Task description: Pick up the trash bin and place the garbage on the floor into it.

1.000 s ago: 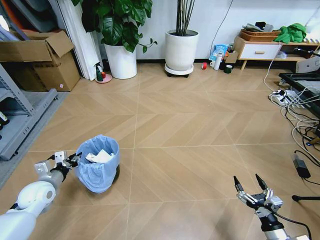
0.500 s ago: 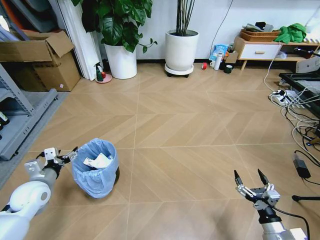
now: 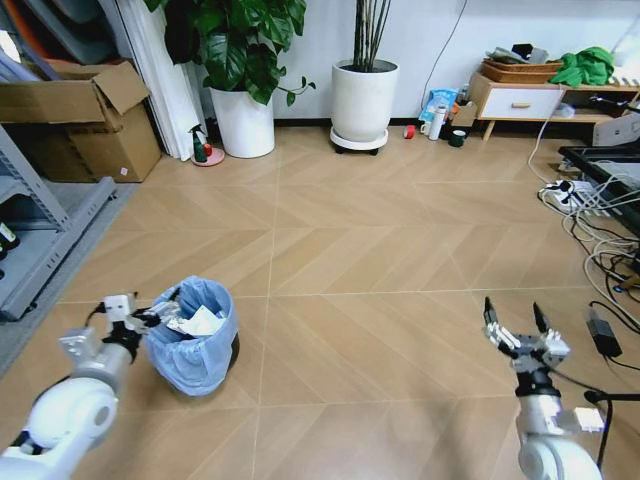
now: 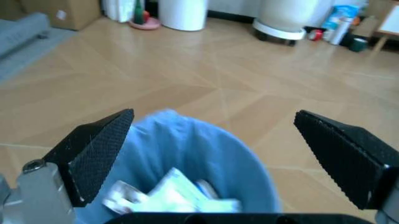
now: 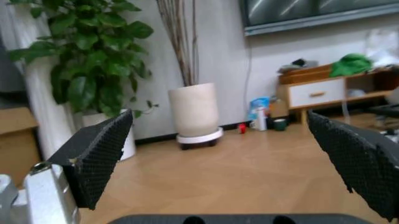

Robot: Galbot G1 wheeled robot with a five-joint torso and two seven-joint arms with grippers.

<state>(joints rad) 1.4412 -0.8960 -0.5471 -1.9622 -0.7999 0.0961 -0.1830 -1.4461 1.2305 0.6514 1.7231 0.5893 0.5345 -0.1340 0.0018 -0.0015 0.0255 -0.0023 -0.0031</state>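
Moved up since a second ago: left end effector, spread wide, at bag rim, lower left of head frame. Right end effector raised, spread, empty, lower right. Garbage inside bin; floor looks bare. Judged step: bin released, left arm rising back to rest; next calls for both arms settling at rest, grippers open.

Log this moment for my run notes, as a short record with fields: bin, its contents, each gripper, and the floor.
bin: trash bin with blue liner, standing on the floor at the robot's left
contents: white crumpled paper and wrappers, the garbage, inside the bin
left gripper: open, at the bin's rim, fingers either side of the liner in the left wrist view
right gripper: open, holding nothing, raised over bare floor at the robot's right
floor: no loose scraps visible near the bin
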